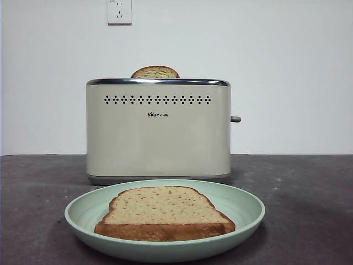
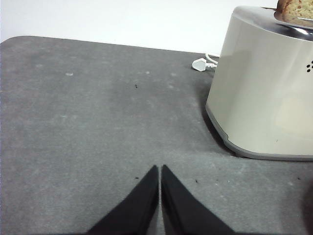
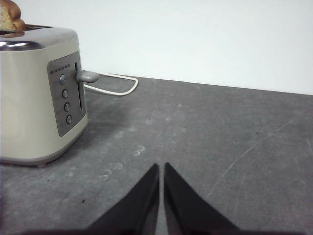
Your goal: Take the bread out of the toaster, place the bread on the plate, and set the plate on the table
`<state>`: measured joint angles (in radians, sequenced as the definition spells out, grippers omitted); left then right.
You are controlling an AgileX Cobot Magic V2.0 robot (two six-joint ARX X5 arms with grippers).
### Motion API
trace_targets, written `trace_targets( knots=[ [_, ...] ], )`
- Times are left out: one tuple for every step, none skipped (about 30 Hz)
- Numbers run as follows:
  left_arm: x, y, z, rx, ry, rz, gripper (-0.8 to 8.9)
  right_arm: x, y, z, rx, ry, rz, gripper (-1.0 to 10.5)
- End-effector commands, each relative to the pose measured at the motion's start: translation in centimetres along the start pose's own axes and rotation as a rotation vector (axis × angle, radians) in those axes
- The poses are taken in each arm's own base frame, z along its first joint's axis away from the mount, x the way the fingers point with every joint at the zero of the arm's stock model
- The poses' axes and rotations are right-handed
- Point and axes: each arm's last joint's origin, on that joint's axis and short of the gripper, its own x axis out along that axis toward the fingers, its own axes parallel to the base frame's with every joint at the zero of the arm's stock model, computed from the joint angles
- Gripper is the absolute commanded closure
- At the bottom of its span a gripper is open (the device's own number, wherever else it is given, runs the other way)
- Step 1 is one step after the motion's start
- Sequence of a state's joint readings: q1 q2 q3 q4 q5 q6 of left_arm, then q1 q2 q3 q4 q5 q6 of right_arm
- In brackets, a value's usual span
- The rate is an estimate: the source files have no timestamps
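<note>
A cream toaster (image 1: 158, 130) stands on the dark grey-brown table (image 1: 309, 187), with the domed top of a slice of bread (image 1: 155, 72) poking up from its slot behind the chrome rim. In front of the toaster, and nearest the front camera, a pale-green plate (image 1: 242, 212) rests on the table and carries a second slice of bread (image 1: 164, 213) lying flat, its darker crust facing the camera. A wall socket (image 1: 119, 11) is mounted on the white wall behind. The left gripper (image 2: 160, 169) hovers over bare table off one end of the toaster, its black jaws pressed together and holding nothing; a white plug (image 2: 200, 63) lies beyond it. The right gripper (image 3: 161, 166) sits off the other end, jaws likewise closed and empty, facing the grey side lever (image 3: 87, 76), the control panel (image 3: 66, 93) and a looping white cord (image 3: 120, 85).
</note>
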<state>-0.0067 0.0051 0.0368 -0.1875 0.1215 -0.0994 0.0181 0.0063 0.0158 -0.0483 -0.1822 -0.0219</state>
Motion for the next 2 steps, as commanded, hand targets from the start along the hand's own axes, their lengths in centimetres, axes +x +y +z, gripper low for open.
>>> trace_targets(
  knots=[
    [0.17,0.12,-0.72,-0.012,0.03,0.007,8.06,0.02,-0.02,-0.07,0.006,-0.007,-0.003,9.4],
    [0.17,0.12,-0.72,-0.012,0.03,0.007,8.06,0.02,-0.02,-0.07,0.006,-0.007,-0.003,9.4]
  ],
)
